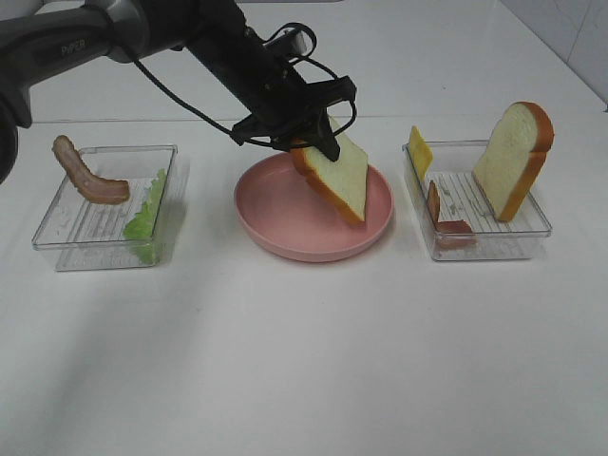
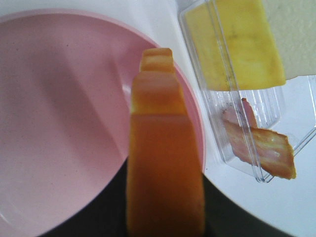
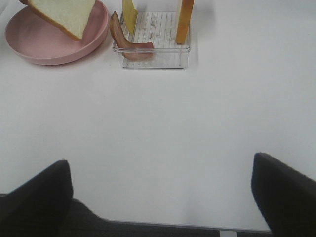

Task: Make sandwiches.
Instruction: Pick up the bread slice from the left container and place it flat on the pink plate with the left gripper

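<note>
Clamping a tilted bread slice (image 1: 342,176) above the pink plate (image 1: 285,242), the left gripper (image 1: 318,142) hung while the right gripper (image 3: 160,195) gaped wide over the near white table (image 3: 158,123).

Pink plate (image 1: 275,233), white bread slice (image 1: 350,176) edged orange-brown, green lettuce (image 1: 144,220), yellow cheese (image 1: 419,152), reddish-brown bacon (image 1: 87,179) — clear trays (image 1: 85,256) with ribbed floors.
</note>
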Controlling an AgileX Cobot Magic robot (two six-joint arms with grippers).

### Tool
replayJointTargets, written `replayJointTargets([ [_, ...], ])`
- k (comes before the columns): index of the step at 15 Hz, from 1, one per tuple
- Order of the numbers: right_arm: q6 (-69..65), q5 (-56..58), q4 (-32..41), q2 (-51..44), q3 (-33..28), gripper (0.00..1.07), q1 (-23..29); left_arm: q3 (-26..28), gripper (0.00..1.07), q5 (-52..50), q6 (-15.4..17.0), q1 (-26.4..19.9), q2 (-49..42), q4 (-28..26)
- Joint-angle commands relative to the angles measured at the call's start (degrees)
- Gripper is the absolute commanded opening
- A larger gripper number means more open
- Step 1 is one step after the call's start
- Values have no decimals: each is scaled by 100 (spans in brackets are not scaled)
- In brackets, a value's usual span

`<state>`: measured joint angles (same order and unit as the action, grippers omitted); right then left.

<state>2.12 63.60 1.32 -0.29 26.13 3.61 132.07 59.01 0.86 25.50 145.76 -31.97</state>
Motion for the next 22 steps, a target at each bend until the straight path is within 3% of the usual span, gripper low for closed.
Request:
replayJointTargets([
  [1,29,-34,34,-166,-11,96,-29,52,0,-6,172,29,103,-149],
  [8,29,-34,34,-166,-11,96,-29,80,0,-17,223,29,430,-309],
  [10,29,-34,34,-166,-11,96,-29,80,14,11,223,29,430,-264],
  [11,29,-34,34,-166,-11,96,-29,80,33,11,235,29,424,-172],
  [13,29,-34,34,-166,-11,96,-29,246,85,126,246,29,418,-138],
  [14,29,-34,34,-166,-11,96,-29,458,96,304,246,29,418,-40],
  [16,29,-34,34,-166,-11,96,-29,819,98,659,321,29,418,315],
  [17,29,-34,34,-166,-11,96,-29,1066,98,974,516,29,418,682],
  [19,29,-34,34,-166,-11,96,-29,1725,98,1627,991,29,378,1862],
  [22,29,-34,34,-166,-11,96,-29,1971,98,1627,1014,29,57,1960],
])
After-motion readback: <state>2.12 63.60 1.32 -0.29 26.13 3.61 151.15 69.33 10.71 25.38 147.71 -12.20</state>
